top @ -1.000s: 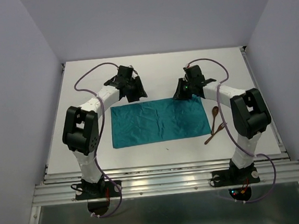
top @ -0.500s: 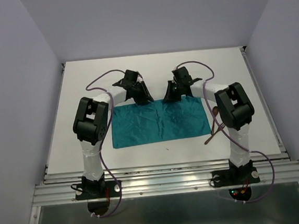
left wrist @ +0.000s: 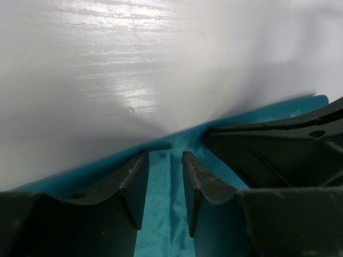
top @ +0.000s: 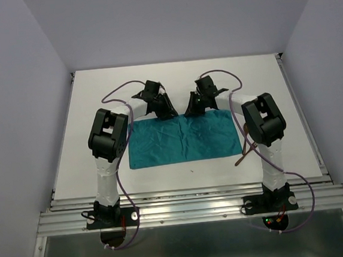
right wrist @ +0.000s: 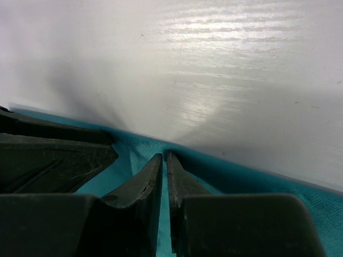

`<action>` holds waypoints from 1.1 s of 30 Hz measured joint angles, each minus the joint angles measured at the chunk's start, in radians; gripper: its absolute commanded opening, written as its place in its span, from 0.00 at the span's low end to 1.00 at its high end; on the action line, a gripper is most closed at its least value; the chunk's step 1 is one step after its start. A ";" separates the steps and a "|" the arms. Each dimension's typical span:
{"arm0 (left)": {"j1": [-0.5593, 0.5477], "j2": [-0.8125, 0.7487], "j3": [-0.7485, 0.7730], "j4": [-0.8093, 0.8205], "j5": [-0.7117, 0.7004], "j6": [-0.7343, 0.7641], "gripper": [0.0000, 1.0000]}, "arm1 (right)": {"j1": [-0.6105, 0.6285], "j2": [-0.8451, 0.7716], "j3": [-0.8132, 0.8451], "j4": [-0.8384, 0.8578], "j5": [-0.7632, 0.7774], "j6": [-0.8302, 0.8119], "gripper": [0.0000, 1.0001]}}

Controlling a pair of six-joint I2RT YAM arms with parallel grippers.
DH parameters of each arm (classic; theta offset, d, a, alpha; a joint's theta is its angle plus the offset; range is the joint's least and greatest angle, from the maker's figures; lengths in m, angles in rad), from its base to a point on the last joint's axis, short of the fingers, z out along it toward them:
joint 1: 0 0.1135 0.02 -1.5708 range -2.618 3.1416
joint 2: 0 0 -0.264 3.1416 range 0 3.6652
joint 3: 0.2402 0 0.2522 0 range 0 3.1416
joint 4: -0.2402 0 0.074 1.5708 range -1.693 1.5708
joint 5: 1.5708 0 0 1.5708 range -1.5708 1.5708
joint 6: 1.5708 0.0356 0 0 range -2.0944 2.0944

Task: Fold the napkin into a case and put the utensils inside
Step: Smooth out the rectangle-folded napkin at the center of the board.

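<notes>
Top external: teal blue-green thin cloth napkin (top: 181, 139) lies spread flat as a wide rectangle, lightly creased, on the near-middle of the table. I see it between the two arms, not yet a narrow case.

Thin reddish-brown utensils (top: 241, 158) sit on the table just off the napkin's right edge. They're mostly hidden behind the right arm, so only slim handle ends show and I can't tell which piece is which.

Both grippers are down at the napkin's far edge, near its middle, close together but apart.

- Black two-finger left gripper (top: 169, 114): on the left wrist view its jaws stand partly apart over the cloth edge, with a raised crease of teal in the gap. I can't tell if it's actually pinched.
- Black two-finger right gripper (top: 191, 111): on the right wrist view the jaws are almost together, only a slit between them. The cloth edge peaks up into the tips, but it isn't clamped on the napkin.

White matte table (top: 97, 105), plain pale walls on three sides, purple cables looping off both arms.
</notes>
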 measured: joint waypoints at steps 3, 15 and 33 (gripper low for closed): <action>0.000 0.003 0.002 0.005 0.001 0.001 0.42 | -0.001 0.011 0.000 0.001 0.002 0.000 0.14; -0.001 0.005 0.016 -0.014 -0.019 0.071 0.42 | -0.068 -0.034 -0.076 0.016 0.034 -0.014 0.15; 0.001 0.006 0.049 -0.058 -0.098 0.163 0.43 | -0.379 -0.202 -0.283 0.011 0.086 -0.100 0.15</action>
